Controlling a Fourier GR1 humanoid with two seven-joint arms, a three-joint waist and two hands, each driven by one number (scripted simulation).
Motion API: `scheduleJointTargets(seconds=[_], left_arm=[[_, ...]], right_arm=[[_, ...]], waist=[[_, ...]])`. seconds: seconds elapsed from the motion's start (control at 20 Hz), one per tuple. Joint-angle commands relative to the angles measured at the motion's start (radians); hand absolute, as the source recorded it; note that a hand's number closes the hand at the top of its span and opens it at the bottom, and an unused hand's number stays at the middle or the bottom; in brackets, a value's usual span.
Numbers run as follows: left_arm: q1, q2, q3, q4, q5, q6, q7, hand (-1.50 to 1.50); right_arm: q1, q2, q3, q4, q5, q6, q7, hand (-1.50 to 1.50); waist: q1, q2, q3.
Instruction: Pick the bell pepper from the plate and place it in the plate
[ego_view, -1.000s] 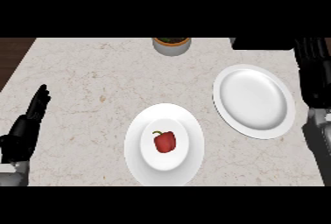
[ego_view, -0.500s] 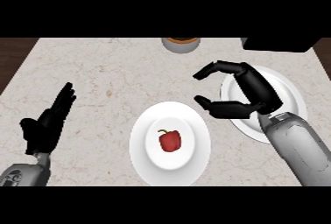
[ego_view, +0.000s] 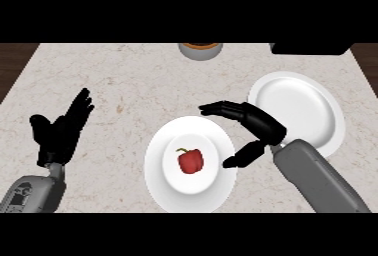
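A red bell pepper (ego_view: 190, 160) with a green stem lies in the middle of a white plate (ego_view: 168, 185) at the counter's front centre. A second white plate (ego_view: 303, 102) sits bare to the right and further back. My right hand (ego_view: 255, 125) hovers over the near plate's right rim, fingers and thumb spread wide apart, just right of the pepper and not touching it. My left hand (ego_view: 60, 131) rests open at the left, fingers pointing up, holding nothing.
A round cup or jar (ego_view: 199, 49) stands at the counter's back edge, centre. A black object (ego_view: 310, 48) sits at the back right corner. The marbled counter's left edge runs diagonally past my left hand.
My right hand has moved left and toward me, from over the far plate to beside the pepper. The view has shifted slightly; the left hand sits a little higher.
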Motion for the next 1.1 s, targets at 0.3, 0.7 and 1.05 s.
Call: scheduleJointTargets(seconds=[0.3,0.7,1.05], left_arm=[[-0.036,-0.039,0.038,0.117,-0.034,-0.034,-0.054,0.00],[0.032,0.000,0.066,-0.012,-0.007,-0.062,0.025,0.00],[-0.023,-0.027,0.063,0.001,-0.052,-0.032,0.053,0.00]], right_arm=[[-0.054,0.008,0.018,0.049,0.231,0.050,0.020,-1.50],[-0.047,0.038,0.127,-0.075,0.371,0.159,0.291,-1.50],[-0.079,0.133,0.190,-0.081,0.565,0.147,0.442,-1.50]], waist=[[-0.023,-0.007,-0.001],[-0.021,-0.009,-0.001],[-0.021,-0.008,-0.001]])
